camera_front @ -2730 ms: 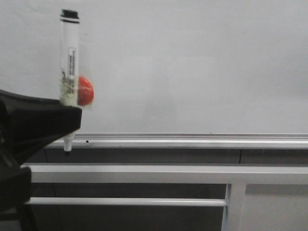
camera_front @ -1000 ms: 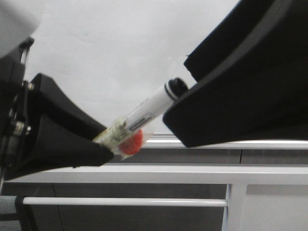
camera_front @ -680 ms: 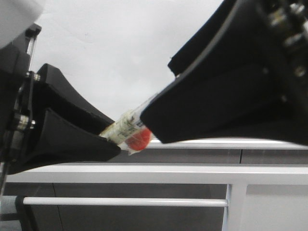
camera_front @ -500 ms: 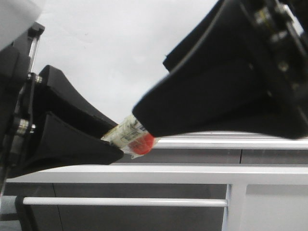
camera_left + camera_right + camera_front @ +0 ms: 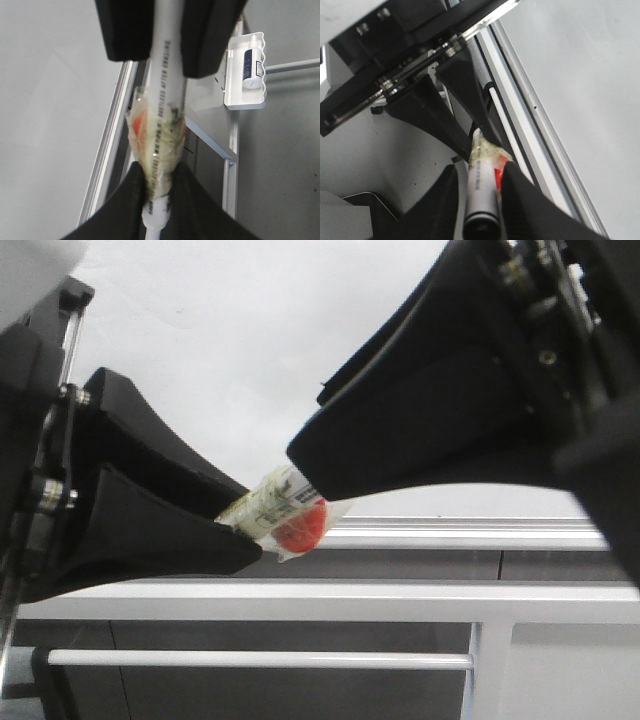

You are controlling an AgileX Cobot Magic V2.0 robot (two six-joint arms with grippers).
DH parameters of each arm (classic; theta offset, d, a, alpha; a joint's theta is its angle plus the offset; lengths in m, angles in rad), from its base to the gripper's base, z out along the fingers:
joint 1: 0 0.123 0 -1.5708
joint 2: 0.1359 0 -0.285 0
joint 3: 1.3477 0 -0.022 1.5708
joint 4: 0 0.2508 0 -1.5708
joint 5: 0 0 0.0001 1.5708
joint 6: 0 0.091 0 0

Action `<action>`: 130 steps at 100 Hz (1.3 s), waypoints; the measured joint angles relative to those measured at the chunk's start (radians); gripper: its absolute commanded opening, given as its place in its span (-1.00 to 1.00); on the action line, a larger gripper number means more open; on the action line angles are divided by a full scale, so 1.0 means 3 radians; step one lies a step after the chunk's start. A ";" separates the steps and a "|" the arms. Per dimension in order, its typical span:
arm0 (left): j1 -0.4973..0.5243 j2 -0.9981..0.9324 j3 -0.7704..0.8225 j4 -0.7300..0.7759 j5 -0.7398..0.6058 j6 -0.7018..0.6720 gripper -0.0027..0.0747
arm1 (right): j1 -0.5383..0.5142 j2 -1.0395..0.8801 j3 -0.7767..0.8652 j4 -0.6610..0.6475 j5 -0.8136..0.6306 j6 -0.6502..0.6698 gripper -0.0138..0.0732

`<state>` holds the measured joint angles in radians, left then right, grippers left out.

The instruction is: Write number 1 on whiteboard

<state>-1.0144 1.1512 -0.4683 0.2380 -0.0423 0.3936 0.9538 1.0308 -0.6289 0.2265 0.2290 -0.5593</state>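
Note:
The marker pen (image 5: 272,502), white with clear tape and a red piece (image 5: 300,530) round its middle, lies tilted in front of the whiteboard (image 5: 250,360). My left gripper (image 5: 240,530) is shut on its tip end, with the fingers pressed to both sides (image 5: 159,200). My right gripper (image 5: 305,475) comes in from the upper right and is shut over the black-capped end (image 5: 482,200). Its fingers (image 5: 125,30) sit flush against the barrel (image 5: 162,100). The nib is hidden. The number 1 is out of view; the visible board surface (image 5: 580,75) is bare.
The board's silver ledge (image 5: 450,535) runs under the pen. White frame bars (image 5: 300,600) lie below it. A small white tray (image 5: 245,95) holding a bottle (image 5: 252,65) hangs on the frame. Both arms fill much of the front view.
The pen stood upright in my left gripper alone; it is now tilted. My right gripper has come in from the right and slid down over the capped end, covering the cap.

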 measured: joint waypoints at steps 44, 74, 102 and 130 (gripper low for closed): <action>-0.0008 0.0000 0.0000 0.0000 -0.0005 0.0000 -0.64 | 0.0000 0.0000 0.0000 0.0002 0.0025 0.0000 -0.84; -0.0008 -0.0012 0.0000 -0.0077 -0.0026 0.0000 0.27 | 0.0008 0.0000 -0.0006 -0.0178 0.0067 0.0000 -0.84; -0.0008 -0.0468 0.0000 -0.0400 0.0320 0.0000 0.27 | 0.0008 -0.0074 -0.0006 -0.0198 0.0086 0.0000 -0.83; -0.0008 -0.1141 0.0052 -0.0819 0.0732 0.0000 -0.03 | -0.0036 -0.0622 -0.0006 -0.0198 0.0102 0.0282 -0.80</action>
<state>-1.0168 0.8091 -0.4528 -0.0076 0.1772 0.3936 0.9430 0.8444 -0.6306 0.1670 0.2594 -0.4748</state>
